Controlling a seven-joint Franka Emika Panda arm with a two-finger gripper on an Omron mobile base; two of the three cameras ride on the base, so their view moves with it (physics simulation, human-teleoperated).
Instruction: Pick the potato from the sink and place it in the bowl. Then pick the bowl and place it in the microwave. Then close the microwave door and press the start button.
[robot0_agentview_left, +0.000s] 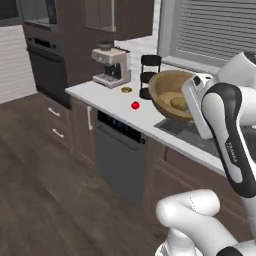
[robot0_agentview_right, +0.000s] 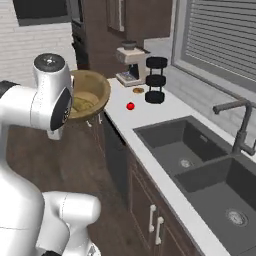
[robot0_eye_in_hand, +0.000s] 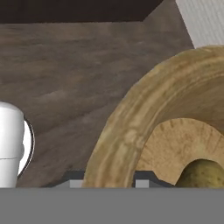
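Observation:
The wide tan wooden bowl (robot0_agentview_left: 167, 87) hangs tilted in the air beside the counter's front edge, off the counter. The yellowish-brown potato (robot0_agentview_left: 178, 103) lies inside it, and it also peeks up at the bottom of the hand view as potato (robot0_eye_in_hand: 202, 174). My gripper (robot0_eye_in_hand: 109, 180) is shut on the bowl's thick rim (robot0_eye_in_hand: 127, 131), one fingertip on each side. From the right base view the bowl (robot0_agentview_right: 95, 90) sits just behind my white wrist. The dark double sink (robot0_agentview_right: 200, 155) is at the right. The microwave (robot0_agentview_left: 36, 12) sits high at the far left, above the oven.
On the white counter (robot0_agentview_left: 110, 97) stand a coffee machine (robot0_agentview_left: 112, 66), a black stacked stand (robot0_agentview_left: 150, 75) and a small red tomato (robot0_agentview_left: 135, 105). A dark faucet (robot0_agentview_right: 242, 125) rises behind the sink. The oven (robot0_agentview_left: 47, 67) and dishwasher (robot0_agentview_left: 120, 150) face the wooden floor.

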